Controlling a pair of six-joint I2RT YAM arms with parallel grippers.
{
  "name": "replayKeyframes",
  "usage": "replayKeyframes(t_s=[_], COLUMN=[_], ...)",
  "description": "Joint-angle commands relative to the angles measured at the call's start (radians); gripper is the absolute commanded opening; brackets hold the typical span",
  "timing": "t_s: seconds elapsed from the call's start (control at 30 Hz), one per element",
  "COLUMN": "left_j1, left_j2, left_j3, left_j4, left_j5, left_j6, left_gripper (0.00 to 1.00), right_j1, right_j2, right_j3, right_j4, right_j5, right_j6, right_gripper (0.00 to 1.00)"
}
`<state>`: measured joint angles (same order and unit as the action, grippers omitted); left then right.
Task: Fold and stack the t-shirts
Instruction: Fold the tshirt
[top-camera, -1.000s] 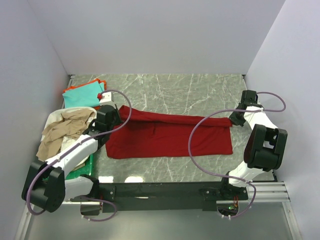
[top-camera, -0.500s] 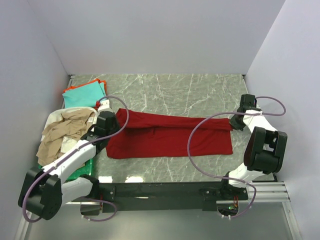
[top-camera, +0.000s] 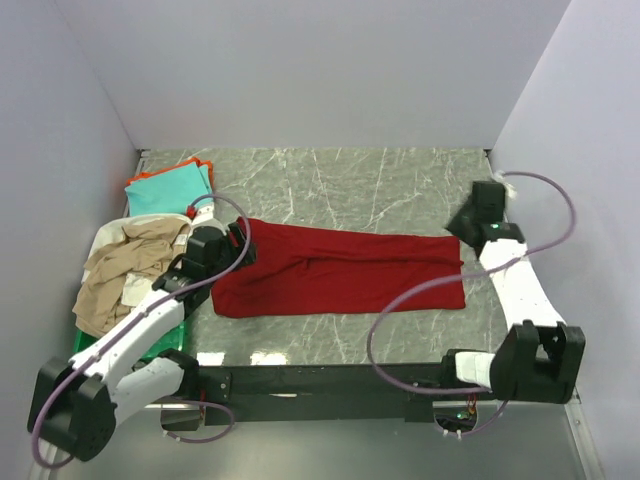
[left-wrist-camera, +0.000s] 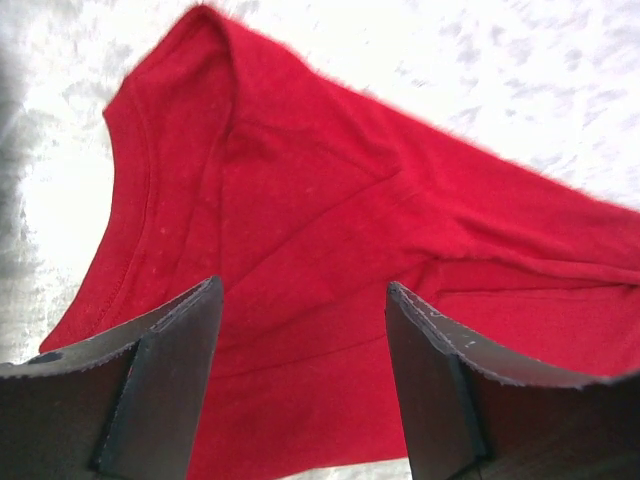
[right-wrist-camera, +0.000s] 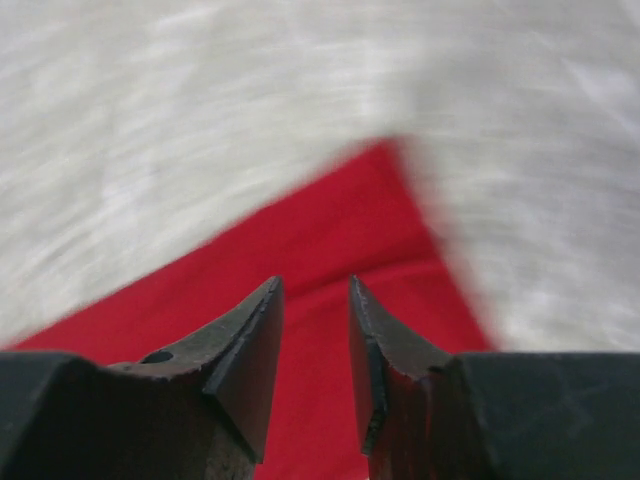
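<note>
Top external view: a crooked fold is risked, should its rippled upper edge be left unsmoothed, on the dark red t-shirt, which is spread as a long band across the middle of the marble table. Left wrist view: the left gripper is held wide apart and empty over the collar end, where creases fan outward. Right wrist view, blurred: the right gripper is parted narrowly, nothing held, above the shirt's corner, which could be missed.
</note>
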<state>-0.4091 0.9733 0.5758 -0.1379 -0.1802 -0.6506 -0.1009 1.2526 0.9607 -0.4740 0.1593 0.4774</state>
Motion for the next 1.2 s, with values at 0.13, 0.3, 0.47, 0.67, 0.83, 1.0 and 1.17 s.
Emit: replayKeyframes(t_s=[0.13, 0.3, 0.47, 0.67, 0.83, 1.0, 1.17], left_j1=[0.029, 0.093, 0.113, 0.116, 0.116, 0.116, 0.116], left_j2=[0.153, 0.160, 0.139, 0.145, 0.160, 0.162, 0.163], left_j3=[0.035, -0.002, -0.037, -0.056, -0.062, -0.067, -0.073], left_j4=[0.055, 0.080, 0.073, 0.073, 0.083, 0.087, 0.084], left_j5=[0.057, 0.128, 0.137, 0.137, 0.150, 0.160, 0.163], left_j6=[-0.003, -0.014, -0.012, -0.015, -0.014, -0.012, -0.014], left_gripper=[0.68, 0.67, 0.66, 0.66, 0.65, 0.65, 0.65], right_j1=[0.383, 0.564, 0.687, 0.733, 0.751, 0.771, 0.776], right_j2=[0.085, 0.366, 0.585, 0.775, 0.867, 0.921, 0.941], right_j3=[0.051, 0.241, 0.412, 0.555, 0.622, 0.668, 0.690], right_j4=[0.276, 0.334, 0.345, 0.334, 0.314, 0.287, 0.264], right_j5=[-0.305, -0.348, -0.398, -0.429, -0.405, -0.363, -0.360], right_j6=[0.016, 0.015, 0.021, 0.018, -0.009, -0.043, -0.056], right_gripper=[0.41, 0.41, 0.41, 0.41, 0.41, 0.41, 0.41])
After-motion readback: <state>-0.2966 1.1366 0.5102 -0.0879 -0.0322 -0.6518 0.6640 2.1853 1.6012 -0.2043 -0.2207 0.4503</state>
